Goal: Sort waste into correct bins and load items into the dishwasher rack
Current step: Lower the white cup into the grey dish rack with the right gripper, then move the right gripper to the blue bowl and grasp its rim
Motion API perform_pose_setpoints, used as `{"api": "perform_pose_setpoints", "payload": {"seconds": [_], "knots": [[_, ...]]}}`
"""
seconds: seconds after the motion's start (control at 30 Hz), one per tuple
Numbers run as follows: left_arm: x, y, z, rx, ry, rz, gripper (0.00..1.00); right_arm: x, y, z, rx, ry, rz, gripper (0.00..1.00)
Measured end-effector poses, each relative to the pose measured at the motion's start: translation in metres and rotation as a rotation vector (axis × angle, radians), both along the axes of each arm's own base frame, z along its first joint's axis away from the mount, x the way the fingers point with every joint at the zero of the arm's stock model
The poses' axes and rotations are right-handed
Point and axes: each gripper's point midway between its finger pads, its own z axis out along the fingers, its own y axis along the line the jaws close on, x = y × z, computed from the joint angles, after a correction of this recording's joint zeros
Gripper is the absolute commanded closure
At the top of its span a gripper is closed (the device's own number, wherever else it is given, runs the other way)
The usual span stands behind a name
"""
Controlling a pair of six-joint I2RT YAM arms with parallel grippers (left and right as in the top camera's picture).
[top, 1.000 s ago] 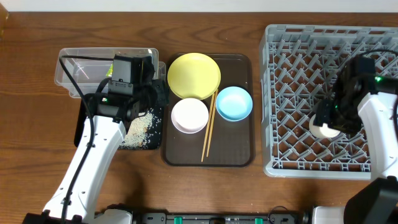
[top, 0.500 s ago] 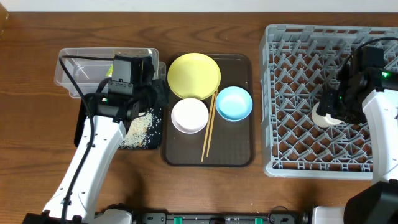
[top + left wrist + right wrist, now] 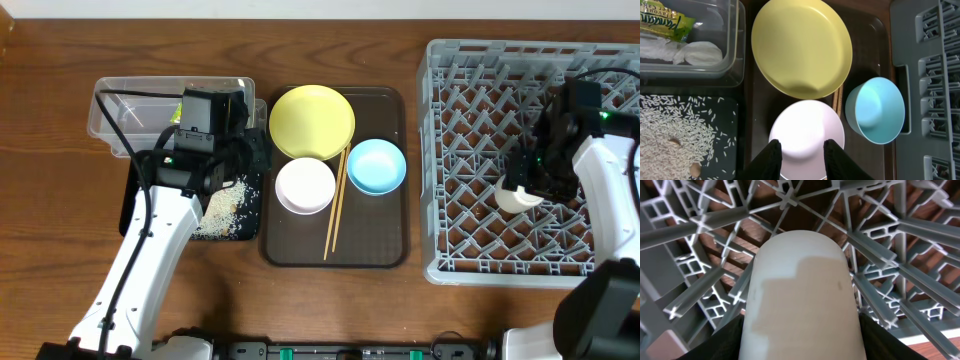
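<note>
Your right gripper [image 3: 527,185] is clamped on the small white cup [image 3: 518,198], with a dark finger pressed against each side of it in the right wrist view. The cup sits over the left-hand part of the dishwasher rack [image 3: 470,100], among the upright pegs, and you cannot tell whether it rests on the lattice below it.

Your left gripper [image 3: 803,145] holds nothing: its fingers [image 3: 771,156] stand a little apart, and the white bowl [image 3: 305,186] shows in the gap between them. Overhead, that gripper hangs where the clear tub [image 3: 110,115] meets the black tray [image 3: 731,161].

The snack wrapper [image 3: 665,22] lies in the clear tub beside some crumpled white material (possibly paper, you cannot tell). The rice grains [image 3: 225,205] are spread in the black tray.

On the brown serving tray [image 3: 370,240] you have the yellow plate [image 3: 312,121] at the far end. The white bowl is just in front of the plate, and the blue bowl [image 3: 376,165] is to its right. The chopsticks [image 3: 335,210] run lengthwise between the two bowls
</note>
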Motion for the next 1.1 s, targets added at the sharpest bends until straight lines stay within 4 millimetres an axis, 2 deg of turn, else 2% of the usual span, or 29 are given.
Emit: {"api": "perform_pose_setpoints", "payload": {"seconds": [0.07, 0.13, 0.53, 0.6, 0.7, 0.83, 0.93, 1.0, 1.1], "knots": [[0.0, 0.0, 0.0, 0.002, -0.002, -0.002, 0.62, 0.001, 0.0, -0.004, 0.001, 0.008, 0.0, 0.36], [0.0, 0.0, 0.0, 0.002, -0.002, -0.003, 0.6, 0.002, 0.0, -0.005, 0.001, 0.007, 0.002, 0.3], [-0.006, 0.001, -0.004, 0.009, 0.03, -0.002, 0.51, 0.008, 0.0, -0.005, 0.003, -0.017, 0.008, 0.29], [-0.008, 0.006, -0.008, 0.03, 0.045, 0.011, 0.5, 0.012, 0.003, -0.002, 0.02, -0.041, 0.031, 0.3], [-0.015, 0.017, -0.016, 0.085, 0.084, 0.043, 0.48, 0.034, 0.016, 0.014, 0.074, -0.154, 0.107, 0.31], [-0.024, 0.036, -0.025, 0.177, 0.132, 0.109, 0.46, 0.076, 0.054, 0.057, 0.13, -0.407, 0.298, 0.32], [-0.028, 0.048, -0.028, 0.22, 0.155, 0.167, 0.45, 0.096, 0.103, 0.086, 0.165, -0.559, 0.488, 0.32], [-0.028, 0.053, -0.029, 0.238, 0.159, 0.199, 0.45, 0.101, 0.14, 0.096, 0.187, -0.621, 0.617, 0.33], [-0.028, 0.058, -0.029, 0.25, 0.158, 0.229, 0.44, 0.103, 0.181, 0.098, 0.209, -0.663, 0.759, 0.33]]}}
